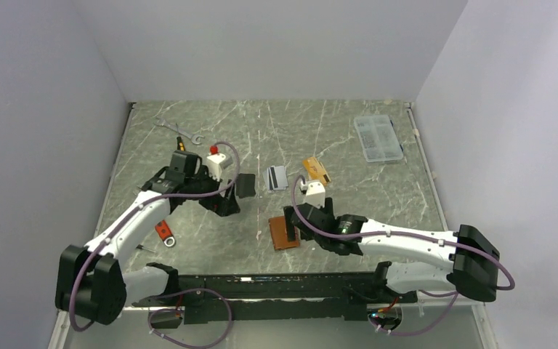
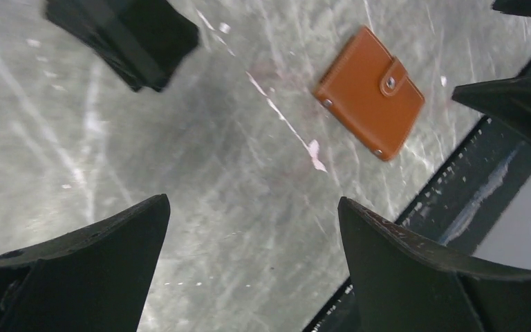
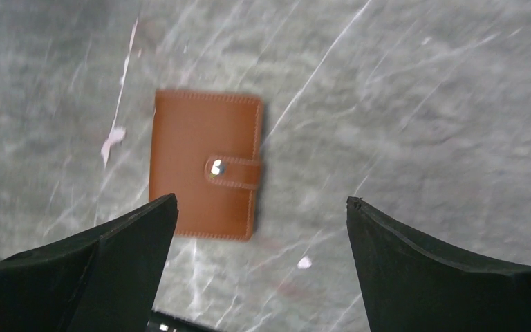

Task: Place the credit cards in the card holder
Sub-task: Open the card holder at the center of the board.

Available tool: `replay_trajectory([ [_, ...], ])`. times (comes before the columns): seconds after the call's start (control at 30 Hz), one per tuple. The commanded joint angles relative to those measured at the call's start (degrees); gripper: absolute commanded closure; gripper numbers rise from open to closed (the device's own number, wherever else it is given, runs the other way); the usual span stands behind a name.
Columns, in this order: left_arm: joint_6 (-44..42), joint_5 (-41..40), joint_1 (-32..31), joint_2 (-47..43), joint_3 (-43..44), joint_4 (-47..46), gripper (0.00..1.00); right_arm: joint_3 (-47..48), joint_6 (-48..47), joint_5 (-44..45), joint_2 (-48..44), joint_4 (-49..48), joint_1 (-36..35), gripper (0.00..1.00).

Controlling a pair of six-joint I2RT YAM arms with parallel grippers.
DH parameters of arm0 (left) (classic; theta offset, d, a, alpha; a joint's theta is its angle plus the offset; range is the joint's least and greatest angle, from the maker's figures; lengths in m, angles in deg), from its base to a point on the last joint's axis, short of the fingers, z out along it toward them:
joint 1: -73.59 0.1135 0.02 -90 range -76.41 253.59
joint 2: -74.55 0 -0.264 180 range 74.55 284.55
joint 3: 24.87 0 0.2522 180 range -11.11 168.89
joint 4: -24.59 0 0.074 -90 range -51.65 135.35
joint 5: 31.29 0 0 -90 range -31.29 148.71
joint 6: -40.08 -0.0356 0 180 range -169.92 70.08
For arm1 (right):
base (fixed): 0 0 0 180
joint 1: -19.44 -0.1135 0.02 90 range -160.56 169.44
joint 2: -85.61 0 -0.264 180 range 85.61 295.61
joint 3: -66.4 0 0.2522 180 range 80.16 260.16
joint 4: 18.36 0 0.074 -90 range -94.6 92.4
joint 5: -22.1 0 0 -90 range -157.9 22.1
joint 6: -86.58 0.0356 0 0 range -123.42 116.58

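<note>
The card holder (image 1: 282, 234), a tan-brown leather wallet snapped shut, lies flat near the table's front middle. It also shows in the left wrist view (image 2: 370, 90) and the right wrist view (image 3: 204, 166). A silver-grey credit card with a black stripe (image 1: 276, 177) and an orange one (image 1: 317, 171) lie behind it. Black cards (image 1: 245, 185) (image 2: 128, 38) lie to the left. My right gripper (image 1: 293, 227) (image 3: 263, 200) hovers open over the right edge of the holder, nothing between its fingers. My left gripper (image 1: 223, 206) (image 2: 252, 204) is open over bare table, beside the black cards.
A clear compartment box (image 1: 378, 137) stands at the back right. A wrench (image 1: 178, 131), a screwdriver (image 1: 182, 143) and a white block with a red knob (image 1: 216, 160) lie at the back left. A small orange-red tool (image 1: 164, 233) lies front left. The black front rail (image 1: 276, 287) runs along the table's near edge.
</note>
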Motion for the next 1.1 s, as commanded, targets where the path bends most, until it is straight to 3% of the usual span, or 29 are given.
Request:
replay_trajectory([
  [0.0, 7.7, 0.8, -5.5, 3.9, 3.2, 0.3, 0.01, -4.7, 7.4, -6.1, -2.1, -3.8, -2.4, 0.07],
  [0.17, 14.3, 1.6, -10.4, 8.4, 1.7, -3.6, 0.01, -8.5, 8.7, -8.4, -2.2, -10.3, -2.4, 0.09],
  [0.3, 16.6, 3.5, -12.7, 12.4, 0.9, -6.4, 0.01, -6.8, 6.9, -8.7, 3.0, -12.2, -2.5, 0.12],
  [0.7, 19.9, 6.7, -15.1, 21.8, -2.1, -20.7, 0.01, -8.1, 7.3, -15.9, 8.5, -23.2, -2.4, 0.25],
  [0.83, 21.4, 6.9, -15.2, 23.2, -3.2, -22.9, 0.06, -7.0, 5.9, -18.7, 10.9, -27.6, -2.3, 0.28],
  [1.07, 23.6, 7.3, -15.2, 23.4, -5.0, -24.8, 0.07, -6.3, 5.1, -20.8, 11.9, -27.6, -0.9, 0.32],
])
